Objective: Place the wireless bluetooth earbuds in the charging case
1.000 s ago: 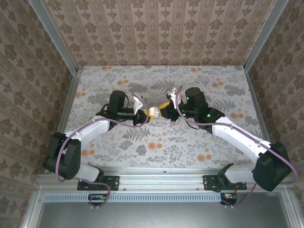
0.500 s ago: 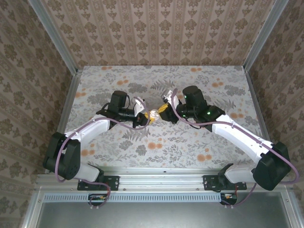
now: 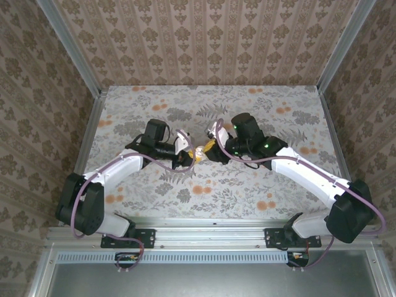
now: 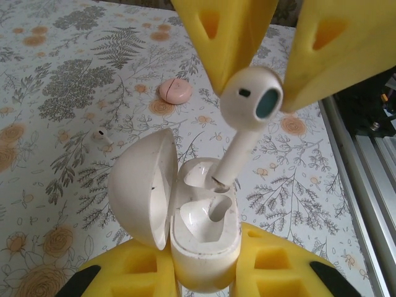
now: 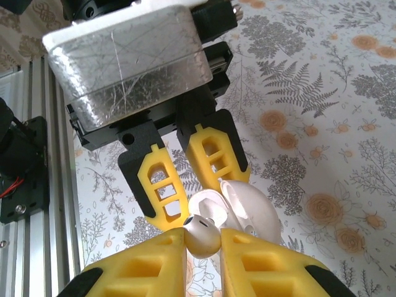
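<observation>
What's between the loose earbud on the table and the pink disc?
Nothing; the left wrist view shows bare floral tabletop between the loose earbud and the pink disc.

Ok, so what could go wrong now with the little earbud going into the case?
The right gripper pinches the earbud only by its round head, so it might twist or slip. Its stem meets the charging case at a slant and could jam on the slot's edge. A hard push might shift the case in the left gripper.
</observation>
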`<state>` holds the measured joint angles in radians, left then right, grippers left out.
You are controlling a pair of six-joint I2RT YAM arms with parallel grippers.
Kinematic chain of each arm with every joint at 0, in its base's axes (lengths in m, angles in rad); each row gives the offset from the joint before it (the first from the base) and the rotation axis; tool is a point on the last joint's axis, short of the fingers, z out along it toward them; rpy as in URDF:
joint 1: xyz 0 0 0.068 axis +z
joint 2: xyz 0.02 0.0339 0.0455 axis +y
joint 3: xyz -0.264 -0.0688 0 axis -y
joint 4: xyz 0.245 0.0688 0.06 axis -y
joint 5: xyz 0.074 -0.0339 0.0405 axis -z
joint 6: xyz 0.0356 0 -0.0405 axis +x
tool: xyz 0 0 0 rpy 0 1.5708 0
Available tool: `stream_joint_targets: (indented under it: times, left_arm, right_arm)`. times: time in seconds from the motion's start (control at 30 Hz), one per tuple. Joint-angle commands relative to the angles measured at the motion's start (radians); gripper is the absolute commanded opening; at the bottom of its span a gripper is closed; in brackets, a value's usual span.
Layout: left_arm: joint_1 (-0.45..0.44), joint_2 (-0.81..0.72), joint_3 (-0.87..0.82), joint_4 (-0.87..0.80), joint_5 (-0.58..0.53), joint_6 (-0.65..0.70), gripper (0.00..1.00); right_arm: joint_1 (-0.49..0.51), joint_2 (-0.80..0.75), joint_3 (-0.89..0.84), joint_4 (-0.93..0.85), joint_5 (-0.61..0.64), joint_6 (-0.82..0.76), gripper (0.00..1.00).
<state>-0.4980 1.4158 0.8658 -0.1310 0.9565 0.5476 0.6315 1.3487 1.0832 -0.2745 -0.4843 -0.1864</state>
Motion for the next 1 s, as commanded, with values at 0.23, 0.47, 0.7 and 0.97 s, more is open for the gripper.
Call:
stream_joint_targets:
  times: [0.23, 0.47, 0.7, 0.97]
  left_arm:
    - [-0.012, -0.036, 0.030, -0.024, 0.006, 0.053, 0.06]
    - [-0.017, -0.041, 0.035, -0.046, -0.002, 0.080, 0.06]
    - [-0.027, -0.057, 0.038, -0.075, -0.032, 0.123, 0.06]
    - [-0.049, -0.074, 0.065, -0.161, -0.096, 0.216, 0.06]
  right_arm:
    - [0.013, 0.013, 0.031, -0.059, -0.004, -0.057, 0.19]
    - [0.015, 0.024, 0.038, -0.072, 0.004, -0.061, 0.19]
    - [0.016, 0.032, 0.040, -0.087, 0.004, -0.063, 0.19]
    - [0.017, 0.050, 0.060, -0.110, 0.006, -0.053, 0.18]
